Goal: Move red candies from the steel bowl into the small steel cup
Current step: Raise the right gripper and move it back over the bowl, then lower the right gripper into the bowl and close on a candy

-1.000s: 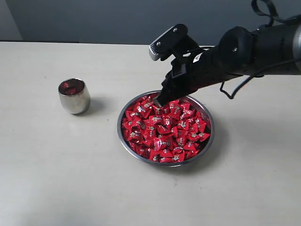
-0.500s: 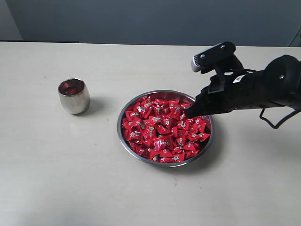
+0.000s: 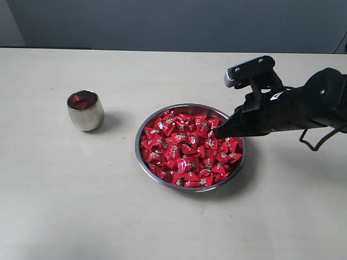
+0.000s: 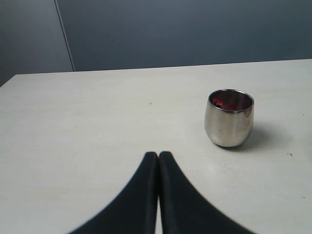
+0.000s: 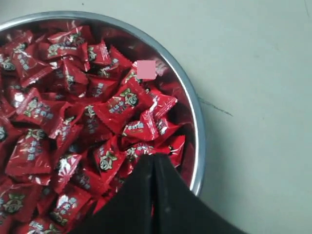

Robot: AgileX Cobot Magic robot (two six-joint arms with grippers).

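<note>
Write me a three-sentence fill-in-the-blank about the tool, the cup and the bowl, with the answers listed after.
The right tool is ____, its tips pressed together. The small steel cup stands ____ on the table. The right tool hangs over the steel bowl of red candies, on its ____ side in the exterior view.
Missing words: shut; upright; right.

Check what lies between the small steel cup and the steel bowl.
Nothing: the exterior view shows only bare table between the small steel cup and the steel bowl.
</note>
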